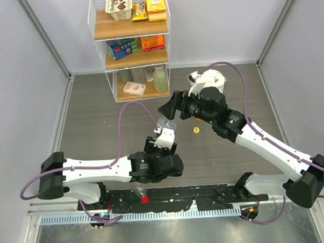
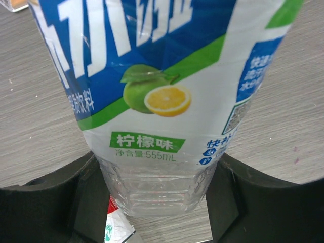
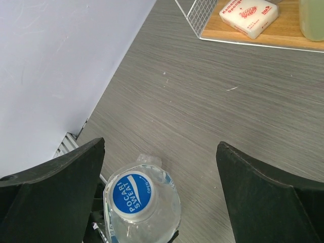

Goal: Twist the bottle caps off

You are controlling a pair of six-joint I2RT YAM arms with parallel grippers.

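A clear bottle with a blue label [image 2: 157,91] is held upright above the table, and my left gripper [image 2: 157,195] is shut on its lower body. The top view shows that bottle [image 1: 166,125] just beyond the left gripper [image 1: 164,137]. Its cap [image 3: 132,196], white with a blue top, is on the neck. My right gripper [image 3: 159,174] hovers above the cap, open, fingers [image 3: 50,192] wide on either side and not touching it; from above, the right gripper [image 1: 170,108] sits over the bottle. A yellow cap [image 1: 195,129] lies loose on the table. A red cap [image 1: 145,199] rests by the arm bases.
A wire shelf [image 1: 130,45] with boxes stands at the back; its bottom level holds a pale green bottle [image 1: 160,79] and a sponge pack [image 3: 249,15]. A red and white label [image 2: 117,225] shows under the held bottle. Grey walls close both sides.
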